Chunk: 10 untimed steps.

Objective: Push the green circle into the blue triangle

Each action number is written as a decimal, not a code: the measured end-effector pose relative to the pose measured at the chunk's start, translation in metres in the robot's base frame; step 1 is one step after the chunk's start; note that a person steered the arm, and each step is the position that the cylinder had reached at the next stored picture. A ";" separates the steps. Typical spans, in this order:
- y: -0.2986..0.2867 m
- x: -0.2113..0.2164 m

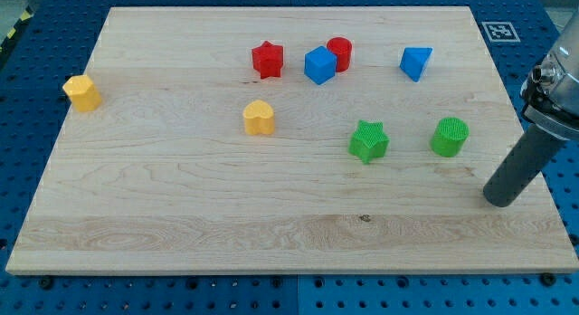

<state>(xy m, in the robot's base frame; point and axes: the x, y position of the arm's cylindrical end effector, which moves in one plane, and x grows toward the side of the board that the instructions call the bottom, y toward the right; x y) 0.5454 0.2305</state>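
The green circle stands on the wooden board at the view's right. The blue triangle lies above it and a little to its left, near the board's top edge, well apart from it. My tip rests on the board to the lower right of the green circle, with a gap of bare wood between them. The dark rod slants up from the tip to the view's right edge.
A green star sits left of the green circle. A blue cube touches a red cylinder, with a red star to their left. A yellow heart is mid-board and a yellow hexagon at the left edge.
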 end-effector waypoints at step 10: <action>-0.050 -0.076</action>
<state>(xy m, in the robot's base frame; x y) 0.4697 0.1801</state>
